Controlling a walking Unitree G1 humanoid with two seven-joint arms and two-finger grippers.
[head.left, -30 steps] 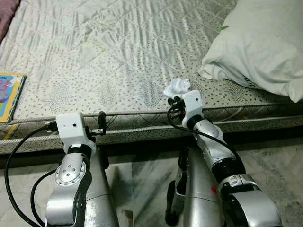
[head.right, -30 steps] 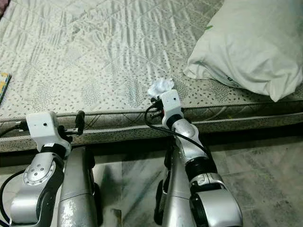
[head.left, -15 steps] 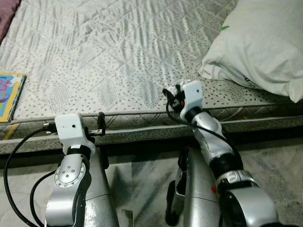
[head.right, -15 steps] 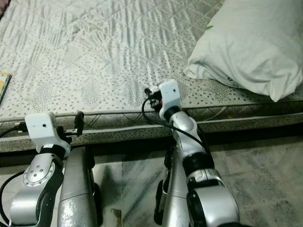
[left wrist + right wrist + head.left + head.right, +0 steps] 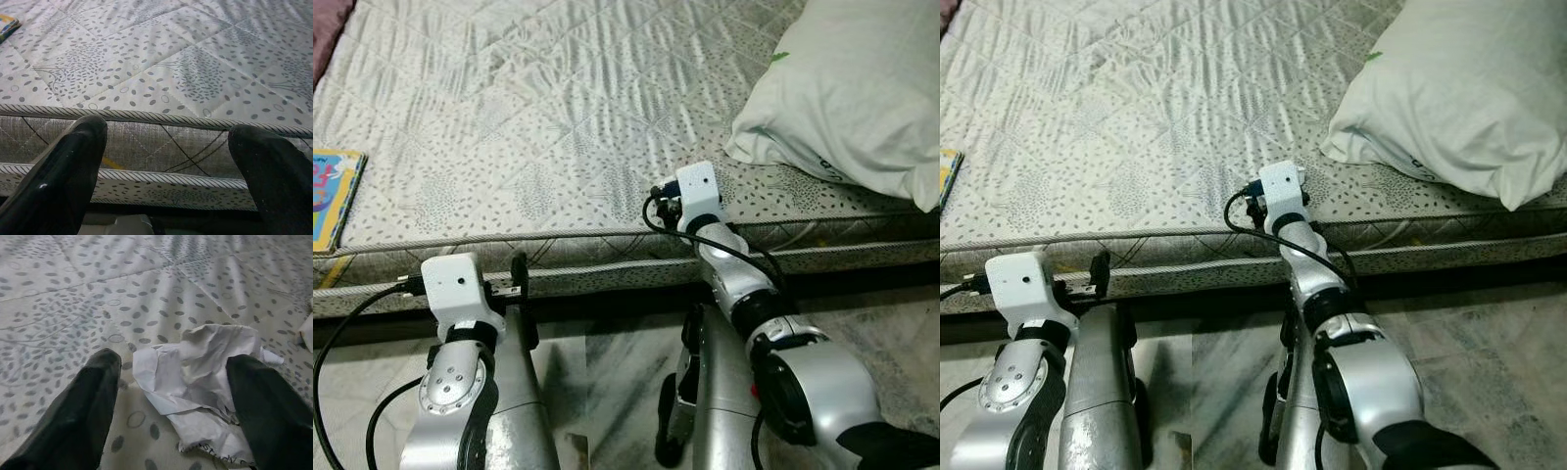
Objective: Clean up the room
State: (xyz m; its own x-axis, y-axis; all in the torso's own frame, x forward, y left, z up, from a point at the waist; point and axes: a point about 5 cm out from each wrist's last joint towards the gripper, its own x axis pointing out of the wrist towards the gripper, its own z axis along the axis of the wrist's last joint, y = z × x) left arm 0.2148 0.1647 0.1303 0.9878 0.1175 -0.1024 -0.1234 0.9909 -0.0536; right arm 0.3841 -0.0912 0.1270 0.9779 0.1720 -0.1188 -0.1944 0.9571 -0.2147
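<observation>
mattress (image 5: pixel 538 127): pale grey-green, leaf-print quilting | paper (image 5: pixel 205 377): white | pillow (image 5: pixel 852 88): white

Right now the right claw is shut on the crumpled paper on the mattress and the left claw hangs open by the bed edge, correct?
Not quite. The right claw is open, its fingers straddling the crumpled paper on the mattress; the right wrist view shows this. The left claw is open by the bed edge, as you said.

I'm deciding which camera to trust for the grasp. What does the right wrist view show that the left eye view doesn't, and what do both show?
Right wrist view: crumpled white paper lying between the right end effector's open fingers. Left eye view: the pillow, a colourful book at the mattress's left edge, and the left end effector low by the mattress side. Both show the patterned mattress.
</observation>
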